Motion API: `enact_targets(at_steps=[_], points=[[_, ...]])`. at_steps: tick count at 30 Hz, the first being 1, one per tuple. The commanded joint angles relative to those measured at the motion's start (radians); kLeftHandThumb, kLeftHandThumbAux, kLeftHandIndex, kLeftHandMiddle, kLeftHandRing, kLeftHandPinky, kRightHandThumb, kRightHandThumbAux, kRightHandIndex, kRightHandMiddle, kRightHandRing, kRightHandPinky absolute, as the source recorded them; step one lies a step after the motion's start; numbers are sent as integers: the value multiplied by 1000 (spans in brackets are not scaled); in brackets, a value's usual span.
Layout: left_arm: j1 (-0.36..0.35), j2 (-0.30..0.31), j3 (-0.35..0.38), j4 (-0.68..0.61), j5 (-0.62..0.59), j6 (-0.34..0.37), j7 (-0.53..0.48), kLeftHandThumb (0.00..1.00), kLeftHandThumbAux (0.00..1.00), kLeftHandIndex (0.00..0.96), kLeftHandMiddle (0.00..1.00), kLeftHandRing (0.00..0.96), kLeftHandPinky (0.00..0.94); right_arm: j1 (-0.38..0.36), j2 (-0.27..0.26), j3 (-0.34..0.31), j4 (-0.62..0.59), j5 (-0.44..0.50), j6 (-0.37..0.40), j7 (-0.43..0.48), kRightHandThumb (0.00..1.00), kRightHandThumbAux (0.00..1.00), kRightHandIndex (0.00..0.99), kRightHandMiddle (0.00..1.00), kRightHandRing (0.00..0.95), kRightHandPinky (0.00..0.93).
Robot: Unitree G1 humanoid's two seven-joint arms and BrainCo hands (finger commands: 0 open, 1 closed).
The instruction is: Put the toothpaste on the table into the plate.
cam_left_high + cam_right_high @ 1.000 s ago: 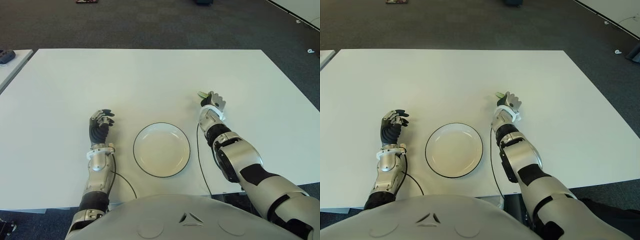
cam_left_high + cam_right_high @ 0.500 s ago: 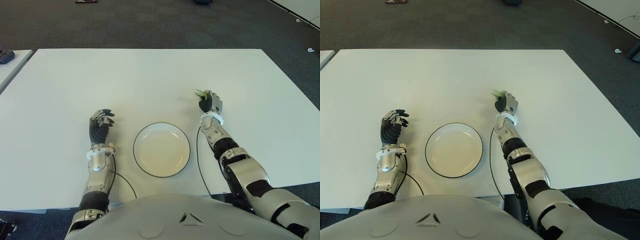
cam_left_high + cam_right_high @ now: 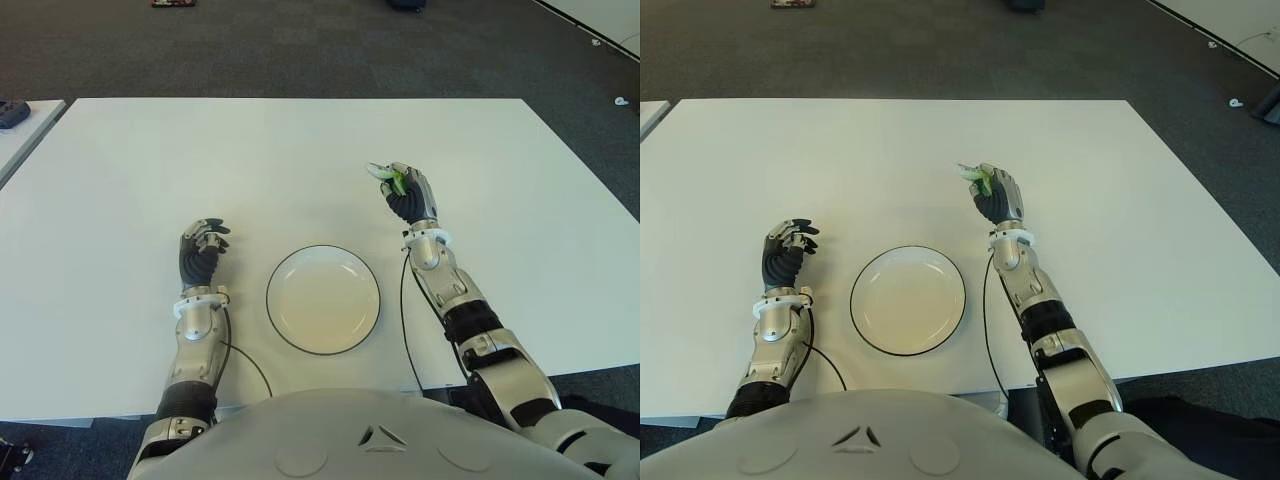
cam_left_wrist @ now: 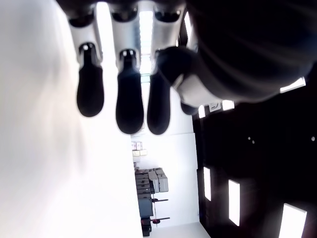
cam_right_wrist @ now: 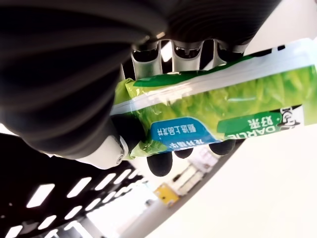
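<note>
— Toothpaste [image 5: 213, 109] first: where is it?

— In the right hand [image 3: 408, 194], held above the white bench [image 3: 300, 160], beyond the plate [image 3: 323, 298] and off toward its right side. In the eye views only a small green and white end shows, poking out of the fist toward the robot's left.

— Does the right wrist view add anything?

— A good deal. There the tube fills the picture: green leaf pattern, white edge, a blue patch with print and the word DARLIE. The dark fingers [image 5: 158, 166] wrap round it, tips curling under the tube, with the thumb side pressing from the other face. So the grasp is firm, and the tube lies across the palm. The eye views cannot show that; they show only the thumb side of the hand.

— How is that arm posed?

— Forearm stretched forward from the lower right, wrist bent up, thumb side facing the camera, hand raised clear of the bench surface. It is not over the plate.

— And the plate itself?

— White with a dark rim, nothing in it, lying on the bench between the two forearms, close to the robot's body.

— The left hand [image 3: 201, 249]?

— Just left of the plate, idle. Fingers [image 4: 130, 106] are curled loosely together, holding nothing; the left wrist view shows three dark fingertips side by side over the white bench. Whether it touches the bench I cannot tell.
</note>
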Motion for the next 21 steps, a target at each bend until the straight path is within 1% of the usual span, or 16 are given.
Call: enact_targets(at_steps=[1,3,5,7,12,14,16,17,20,21], points=[[24,-2,-6,25,6,45,-7,835,679,405,500,625,607,57,-16,-8,-127,49,-84,83,709,720,440,853,848,839],[24,-3,-6,23,3,49,-9,835,679,404,501,624,607,71,-16,-13,-155,58,-95,106,709,720,440,855,849,838],[24,-7,-3,15,-9,68,-13,835,679,404,502,626,609,87,-18,-16,-185,72,-110,136,709,720,440,856,849,838],[23,-13,-2,5,-9,80,-6,835,679,403,504,626,608,117,-27,-11,-236,95,-139,180,710,720,440,858,850,838],[21,-14,-7,-1,3,74,0,834,679,401,504,623,604,167,-35,-4,-328,134,-164,271,712,718,440,863,853,841],[22,-15,-9,-6,1,78,-5,834,679,401,503,623,604,178,-43,-1,-356,160,-175,322,714,717,440,864,854,841],[22,-20,-6,-18,-11,99,-10,834,679,401,505,625,608,183,-54,5,-380,185,-176,379,715,717,440,864,854,841],[23,-22,-6,-25,-13,110,-9,834,679,400,506,627,611,186,-65,12,-399,201,-167,420,715,716,440,865,854,840],[26,-23,-5,-36,-14,127,-8,834,679,401,508,628,608,193,-79,17,-432,231,-148,499,716,716,440,864,854,841],[27,-23,-6,-40,-10,130,-5,834,679,401,508,629,608,198,-88,23,-451,248,-132,538,716,716,440,864,854,842]])
